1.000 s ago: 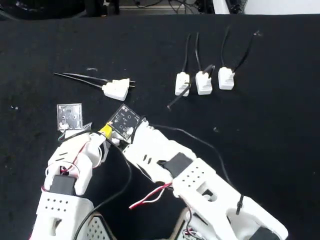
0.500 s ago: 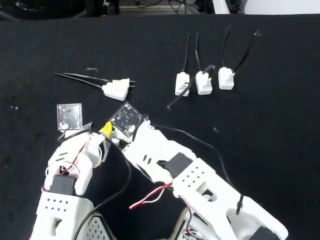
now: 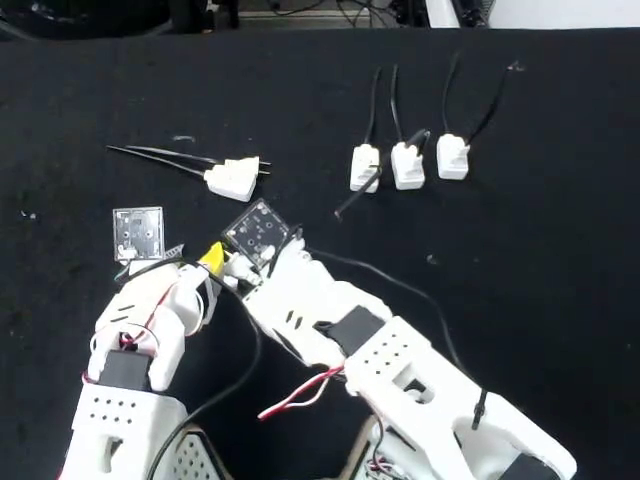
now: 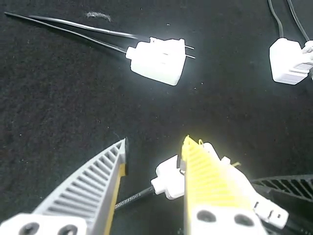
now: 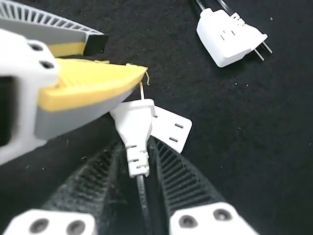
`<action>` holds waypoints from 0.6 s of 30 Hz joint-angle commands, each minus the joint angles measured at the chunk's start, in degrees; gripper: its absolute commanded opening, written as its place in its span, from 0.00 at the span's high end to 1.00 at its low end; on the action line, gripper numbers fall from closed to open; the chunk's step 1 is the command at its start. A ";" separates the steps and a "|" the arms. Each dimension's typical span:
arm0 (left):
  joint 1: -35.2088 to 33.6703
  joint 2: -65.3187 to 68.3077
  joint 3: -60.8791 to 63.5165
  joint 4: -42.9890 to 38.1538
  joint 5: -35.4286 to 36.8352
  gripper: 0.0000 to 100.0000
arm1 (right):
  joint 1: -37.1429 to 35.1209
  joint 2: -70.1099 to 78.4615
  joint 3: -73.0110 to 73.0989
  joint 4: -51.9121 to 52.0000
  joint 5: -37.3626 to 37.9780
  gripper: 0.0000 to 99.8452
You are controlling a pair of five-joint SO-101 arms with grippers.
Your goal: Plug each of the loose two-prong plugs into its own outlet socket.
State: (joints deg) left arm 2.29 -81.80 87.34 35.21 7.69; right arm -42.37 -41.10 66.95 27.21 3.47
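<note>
The right hand [image 5: 138, 152] is clamped on a white two-prong plug [image 5: 133, 125], its black fingers [image 5: 178, 183] pressed to both sides of the plug's tail where the cord comes out. Seen from above, this held plug sits just on the arms' side of the loose plug [image 3: 232, 180], which lies flat on the black worktop [image 3: 520, 300] with two thin dark wires trailing away from it and its prongs bare.

A flat white two-slot socket [image 5: 170, 128] lies right against the held plug's head, on the side facing away from the left hand [image 4: 154, 144]; whether the two touch I cannot tell. The prongs are not in the slots. They point at the tip of the left hand's yellow finger [image 4: 208, 181], close enough to look as if they meet it.

The left hand stands apart, with the grey finger [image 4: 95, 183] and the yellow one spread wide, a little nearer the arms than the loose plug, gripping nothing.

Well off to the side of the loose plug, three white corded blocks [image 3: 408, 166] lie in a row.
</note>
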 commanded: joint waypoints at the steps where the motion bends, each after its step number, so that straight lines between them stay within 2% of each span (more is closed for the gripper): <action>1: 0.66 0.44 -0.48 -0.79 -0.44 0.81 | -0.97 -3.47 -1.19 -1.58 -1.41 0.99; 14: 0.75 0.44 0.31 -0.88 -0.62 0.81 | -0.70 -3.47 -0.66 -3.96 -1.32 0.99; 18: 0.84 0.44 0.92 -0.79 -3.34 0.81 | -0.70 -3.56 -0.75 -3.78 -1.23 0.99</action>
State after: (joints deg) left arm 2.20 -81.89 87.69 34.42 6.81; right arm -42.46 -41.10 66.95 25.89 2.59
